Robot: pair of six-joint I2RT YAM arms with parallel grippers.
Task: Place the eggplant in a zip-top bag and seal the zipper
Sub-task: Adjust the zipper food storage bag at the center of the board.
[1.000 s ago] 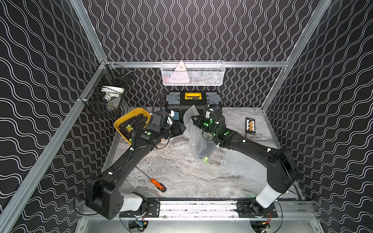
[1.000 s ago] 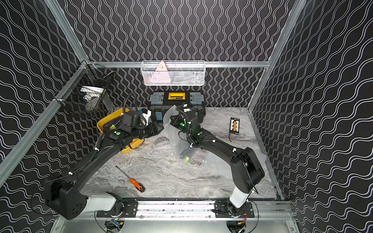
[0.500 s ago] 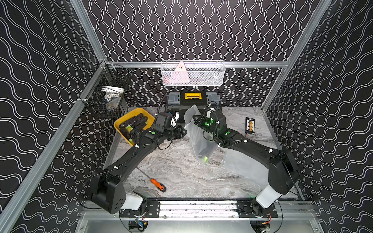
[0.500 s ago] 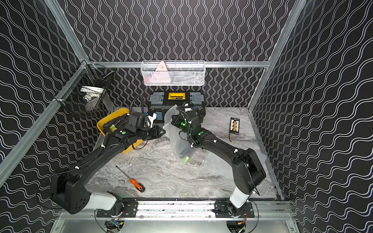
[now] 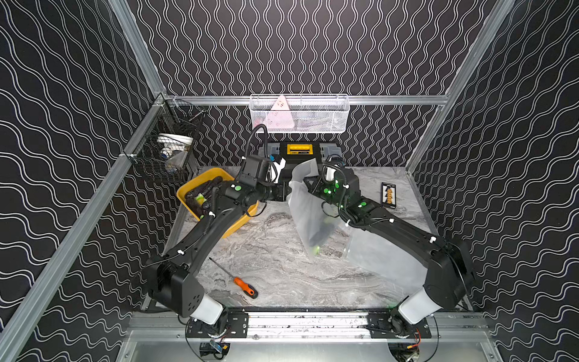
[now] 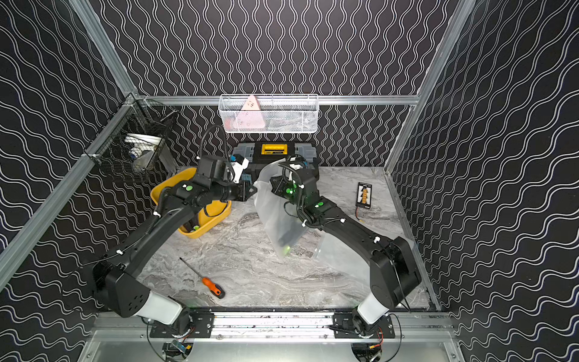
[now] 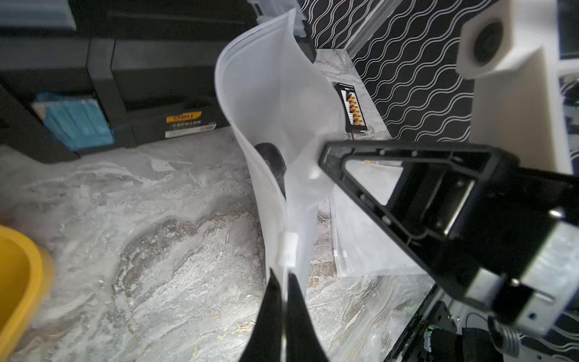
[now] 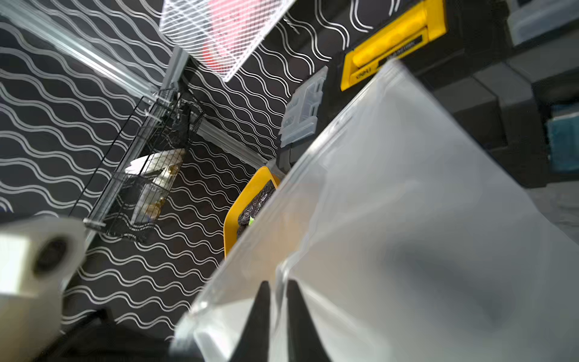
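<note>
1. Closest to the front edge of the table (image 5: pixel 266 250) there's an orange-handled screwdriver (image 5: pixel 244 285), lying loose, left of the middle.
2. Over toward the right edge, a stack of spare clear bags (image 5: pixel 382 257) lies flat, partly under the right arm.
3. Mid-table, the zip-top bag (image 5: pixel 304 203) is held up off the surface. The eggplant (image 7: pixel 272 160) is already inside it. It sits low in the bag, a dark shape with its green end pointing at the front edge in both top views.
4. The left fingers (image 7: pixel 284 291) are pinched tight on the bag's zipper edge, right next to the white slider (image 7: pixel 289 247). Past the slider the mouth gapes open.
5. The right fingers (image 8: pixel 277 301) sit close on either side of the bag's other edge. That view is blurry, so I honestly can't tell if they're actually gripping.
6. By the left edge there's a yellow bin (image 5: pixel 247 216) with more eggplants in it, and near the far right corner a small black card (image 5: pixel 389 195).
7. A black and yellow toolbox (image 5: pixel 299 150) stands against the far edge.
</note>
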